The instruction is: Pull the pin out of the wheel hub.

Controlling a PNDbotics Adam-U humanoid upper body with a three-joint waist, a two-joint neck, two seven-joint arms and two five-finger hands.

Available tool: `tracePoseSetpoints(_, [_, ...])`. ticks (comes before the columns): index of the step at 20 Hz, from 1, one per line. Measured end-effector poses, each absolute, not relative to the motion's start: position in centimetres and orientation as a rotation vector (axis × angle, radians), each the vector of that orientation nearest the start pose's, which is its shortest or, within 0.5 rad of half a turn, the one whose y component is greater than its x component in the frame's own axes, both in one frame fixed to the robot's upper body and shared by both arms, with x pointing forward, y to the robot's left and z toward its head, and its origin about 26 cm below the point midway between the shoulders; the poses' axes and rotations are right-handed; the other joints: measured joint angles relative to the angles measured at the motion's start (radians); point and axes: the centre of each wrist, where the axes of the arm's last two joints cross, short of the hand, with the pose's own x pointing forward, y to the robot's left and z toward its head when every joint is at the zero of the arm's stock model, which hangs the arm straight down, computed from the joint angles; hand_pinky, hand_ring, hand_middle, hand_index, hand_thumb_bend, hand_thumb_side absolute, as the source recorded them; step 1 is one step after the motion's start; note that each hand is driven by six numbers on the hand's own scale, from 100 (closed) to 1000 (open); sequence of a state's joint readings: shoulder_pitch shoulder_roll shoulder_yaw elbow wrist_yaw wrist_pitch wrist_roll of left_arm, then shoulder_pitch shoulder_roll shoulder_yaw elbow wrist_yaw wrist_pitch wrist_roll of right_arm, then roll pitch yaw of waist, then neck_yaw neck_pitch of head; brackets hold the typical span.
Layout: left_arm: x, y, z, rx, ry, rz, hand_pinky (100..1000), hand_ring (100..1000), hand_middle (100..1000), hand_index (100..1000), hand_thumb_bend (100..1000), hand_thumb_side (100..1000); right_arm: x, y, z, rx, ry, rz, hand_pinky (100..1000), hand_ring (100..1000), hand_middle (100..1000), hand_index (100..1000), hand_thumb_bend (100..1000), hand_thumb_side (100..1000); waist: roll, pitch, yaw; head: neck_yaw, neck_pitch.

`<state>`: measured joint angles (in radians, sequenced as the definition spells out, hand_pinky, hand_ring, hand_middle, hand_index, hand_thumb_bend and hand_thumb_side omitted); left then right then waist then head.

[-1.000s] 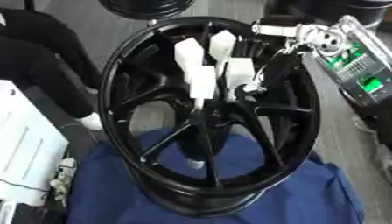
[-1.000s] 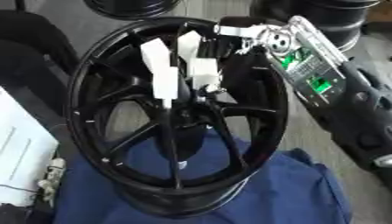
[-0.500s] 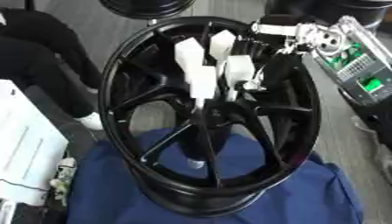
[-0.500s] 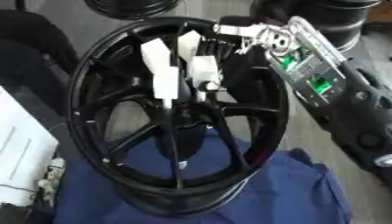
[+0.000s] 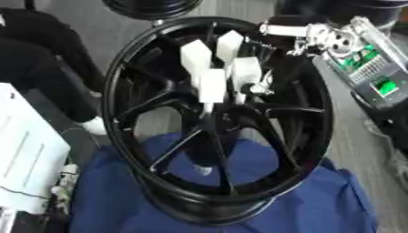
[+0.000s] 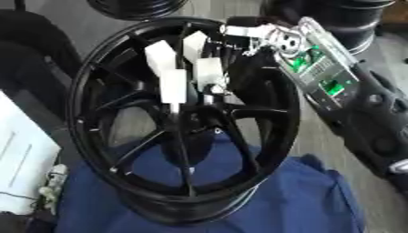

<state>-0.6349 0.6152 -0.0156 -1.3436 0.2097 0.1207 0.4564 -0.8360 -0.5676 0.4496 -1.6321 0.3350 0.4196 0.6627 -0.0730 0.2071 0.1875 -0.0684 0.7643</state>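
Filling most of my view, the big glossy black spoked wheel hub (image 5: 219, 123) stands tilted, its near rim bedded in a rumpled blue cloth (image 5: 318, 205) that spreads across the near part of the scene. Through the spokes I can see the same cloth behind the lower half of the wheel.

On the right, my right arm comes in from the upper corner, its forearm showing a silver frame with a green circuit board (image 6: 318, 73) and black casing nearer the right edge. My right hand (image 5: 219, 73), with its silvery fingers, reaches across the far rim and down into the middle of the wheel. The fingers are at the right-hand one of the white blocks bunched near the centre boss, where the spokes meet. The white-headed pins stand in plain view; I can also make out a small silvery bit (image 5: 257, 88) just beside the fingertips, and I cannot tell whether my fingers are closed on anything.

At the left edge lies a flat white panel (image 5: 28, 154), near the cloth's left side. Beyond the wheel, at the far edge, part of another black rim (image 5: 151, 7) shows.
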Motion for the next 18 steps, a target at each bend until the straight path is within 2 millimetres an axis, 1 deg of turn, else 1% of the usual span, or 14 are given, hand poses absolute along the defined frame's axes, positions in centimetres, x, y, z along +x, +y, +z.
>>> tracePoseSetpoints(3, [40.6,35.2,21.1,0.632,-1.904,0.117,749,815,752,759,469,746,37.4,-18.1,26.4,-0.33,-1.437,1.464,705,572,446,495,158,100,0.0,0.0,-0.001,0.0,0.0])
tracePoseSetpoints(7, [40.6,35.2,21.1,0.632,-1.904,0.117,750,816,752,760,468,746,36.8,-18.7,28.2,-0.341,-1.514,1.399,703,561,429,477,157,100,0.0,0.0,-0.001,0.0,0.0])
tracePoseSetpoints(11, [40.5,35.2,21.0,0.632,-1.904,0.116,750,814,753,760,467,746,36.4,-19.7,30.4,-0.374,-1.585,1.32,704,554,422,472,166,100,0.0,0.0,-0.004,-0.004,0.0])
tracePoseSetpoints(15, [40.5,35.2,21.1,0.631,-1.907,0.116,751,815,754,760,465,746,36.0,-20.9,31.9,-0.386,-1.643,1.235,703,550,419,471,173,100,0.0,0.0,-0.008,-0.005,0.0])
tracePoseSetpoints(18, [40.4,35.3,20.9,0.633,-1.901,0.115,751,815,754,759,465,747,35.5,-22.2,33.0,-0.404,-1.683,1.157,703,548,419,471,181,100,0.0,0.0,-0.01,-0.005,0.0])
